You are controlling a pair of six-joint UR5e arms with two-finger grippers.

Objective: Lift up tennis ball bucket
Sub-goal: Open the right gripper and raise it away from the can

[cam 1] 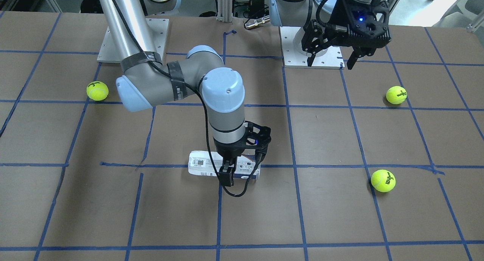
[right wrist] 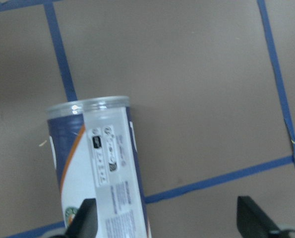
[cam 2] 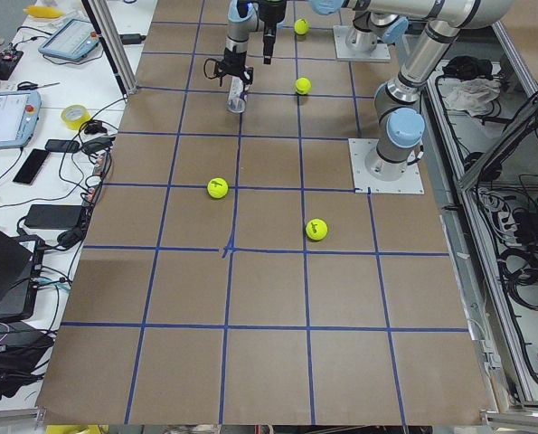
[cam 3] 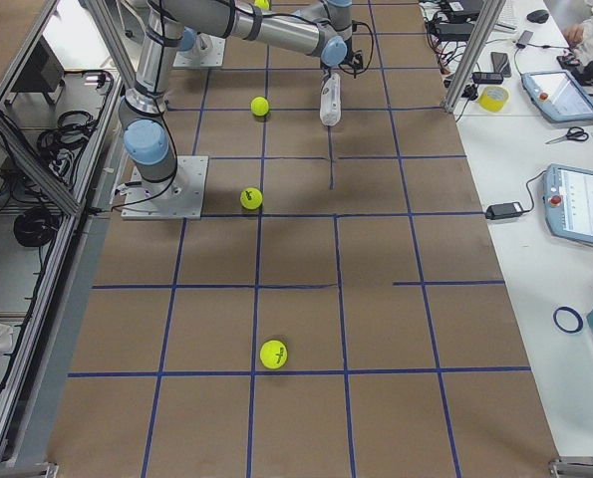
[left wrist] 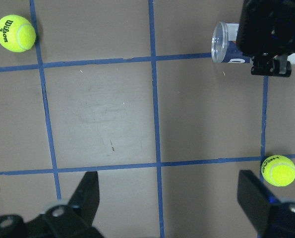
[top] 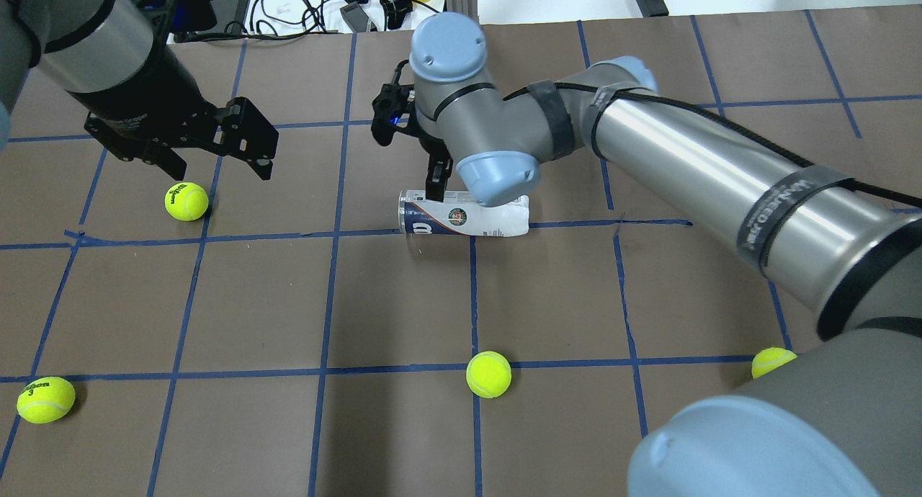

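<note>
Tennis ball can [top: 497, 223]: down on its side on the bench [top: 389, 302], dead centre of the overhead frame. It lies along a blue tape line [top: 288, 235], clear rim end toward frame left, white label and navy band facing up.
Right gripper [right wrist: 168, 223]: directly over the can, pointing straight down. Its fingers [right wrist: 254, 218] are spread wide in the wrist view. The can sits close by the lower-left one and well apart from the lower-right one. Whether anything touches, I cannot tell, and nothing is pinched.
Left gripper [cam 1: 331, 63]: hanging above the bench at upper right of the front-facing frame, fingers spread, holding nothing.
Balls: four yellow-green ones loose on the bench in the overhead frame. One [top: 186, 201] is just below the left gripper, one [top: 46, 399] lower left, one [top: 488, 374] lower centre. The last [top: 772, 360] is lower right, half hidden behind the arm.
</note>
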